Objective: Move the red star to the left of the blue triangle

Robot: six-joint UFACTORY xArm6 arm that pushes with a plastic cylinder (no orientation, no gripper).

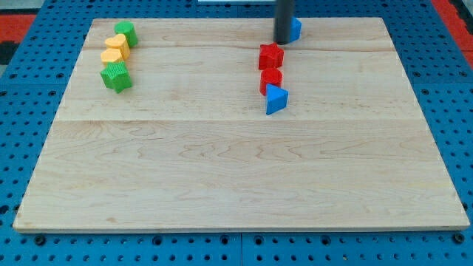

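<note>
My tip (284, 42), a bare rod with no claw to open or hold anything, sits near the desk's (222, 177) top, just above-right of the red star (271, 56), which lies above the blue triangle (276, 100).

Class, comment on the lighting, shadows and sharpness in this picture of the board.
Camera view: even, soft light on the wooden board, no harsh glare; blocks such as the red star and blue triangle cast only faint shadows; my tip looks slightly soft; edges slightly blurry overall.

My tip (284, 42) above red star (271, 56)
</note>
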